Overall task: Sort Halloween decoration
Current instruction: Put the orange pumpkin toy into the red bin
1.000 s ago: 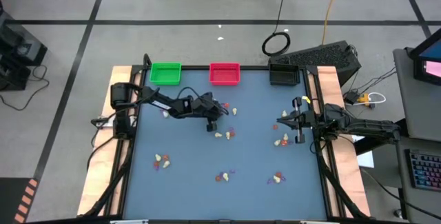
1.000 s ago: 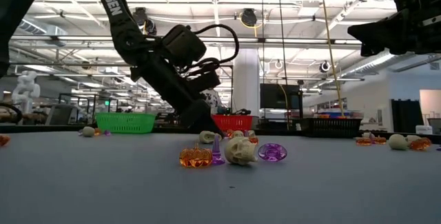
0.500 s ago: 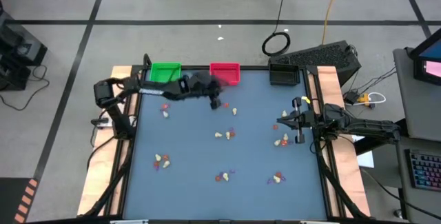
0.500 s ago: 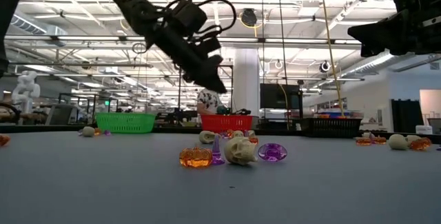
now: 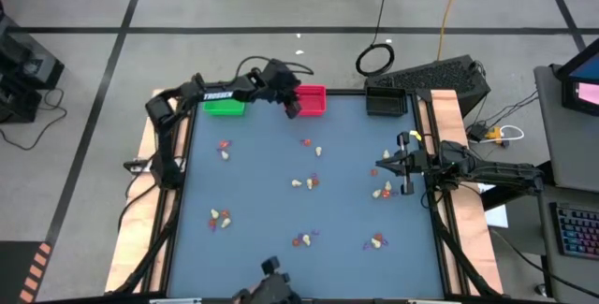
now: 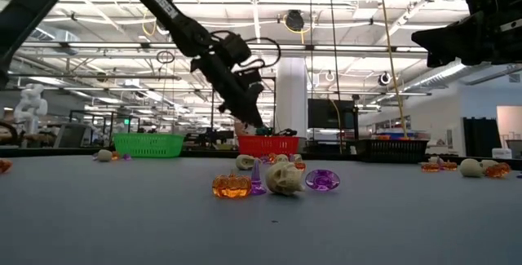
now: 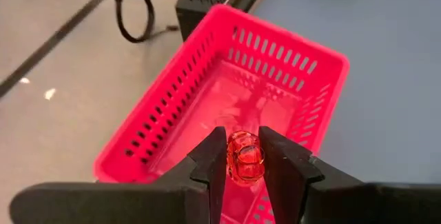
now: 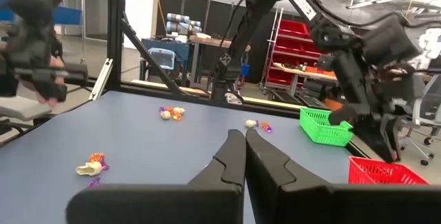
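You have one translucent orange-red plastic trinket point(image 7: 245, 159) pinched between the fingers point(image 7: 212, 160) of the left gripper point(image 5: 293, 108), and it hangs directly above the open red slotted plastic tray point(image 7: 227, 107), over the tray's inside rather than its rim. The fingers are clamped on the trinket from both sides; it does not touch the tray.

The rest of the Halloween decoration point(image 5: 304, 182) lies scattered on the blue-grey counter point(image 5: 262, 201), all on the side of the red tray away from the counter's back edge: small clusters of cream-white skulls, orange-red pumpkins and purple pieces. One pair sits near the red tray point(image 5: 313, 147), another lies beyond the green tray's side point(image 5: 224, 147), and more groups lie farther out toward the counter's near edge. In the low view a cream skull point(image 6: 282, 178), an orange pumpkin point(image 6: 232, 186) and a purple ring point(image 6: 322, 179) sit close together in front of the red tray.

The green slotted plastic tray point(image 5: 225, 105) stands just beside the red tray on one side, the black tray point(image 5: 386, 102) about as close on the other.

Your right gripper point(image 8: 245, 156) waits above the counter well away from the red tray, its fingers pressed together on nothing.
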Motion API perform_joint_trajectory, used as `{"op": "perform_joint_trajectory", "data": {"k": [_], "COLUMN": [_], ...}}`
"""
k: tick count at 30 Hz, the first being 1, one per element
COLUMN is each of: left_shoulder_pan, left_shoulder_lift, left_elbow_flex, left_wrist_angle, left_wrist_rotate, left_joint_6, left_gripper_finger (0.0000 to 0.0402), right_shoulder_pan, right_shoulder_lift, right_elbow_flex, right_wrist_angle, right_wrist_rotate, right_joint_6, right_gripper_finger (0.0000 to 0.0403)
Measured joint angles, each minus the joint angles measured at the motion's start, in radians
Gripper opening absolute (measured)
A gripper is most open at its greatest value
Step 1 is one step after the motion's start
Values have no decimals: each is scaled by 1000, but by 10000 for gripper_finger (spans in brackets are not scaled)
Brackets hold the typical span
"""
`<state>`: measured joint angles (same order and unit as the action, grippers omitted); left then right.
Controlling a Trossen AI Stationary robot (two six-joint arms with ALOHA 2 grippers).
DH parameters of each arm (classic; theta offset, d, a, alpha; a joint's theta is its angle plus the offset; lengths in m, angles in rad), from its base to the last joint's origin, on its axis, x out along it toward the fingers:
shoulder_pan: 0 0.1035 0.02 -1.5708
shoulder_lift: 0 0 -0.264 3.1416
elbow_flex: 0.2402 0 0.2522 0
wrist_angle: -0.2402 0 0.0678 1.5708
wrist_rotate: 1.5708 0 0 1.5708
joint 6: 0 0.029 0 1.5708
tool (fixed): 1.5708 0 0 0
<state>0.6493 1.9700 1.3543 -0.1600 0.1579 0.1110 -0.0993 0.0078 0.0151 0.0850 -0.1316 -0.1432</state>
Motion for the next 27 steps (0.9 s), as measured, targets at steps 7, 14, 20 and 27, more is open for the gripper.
{"op": "perform_joint_trajectory", "data": {"k": [7, 14, 20, 27], "left_shoulder_pan": [12, 21, 22, 21], "left_shoulder_lift": [97, 154, 155, 155], "left_elbow_flex": [76, 143, 145, 145], "left_wrist_angle": [-40, -79, -92, -95], "left_wrist_rotate": [57, 49, 47, 43], "left_joint_6": [30, 56, 62, 59], "left_gripper_finger": [91, 91, 91, 106], "right_shoulder_pan": [0, 0, 0, 2], "right_shoulder_lift": [0, 0, 0, 0], "right_elbow_flex": [0, 0, 1, 29], "right_wrist_angle": [0, 0, 4, 8], "right_wrist_rotate": [0, 0, -9, -55], "right_joint_6": [0, 0, 25, 181], "right_gripper_finger": [0, 0, 0, 0]}}
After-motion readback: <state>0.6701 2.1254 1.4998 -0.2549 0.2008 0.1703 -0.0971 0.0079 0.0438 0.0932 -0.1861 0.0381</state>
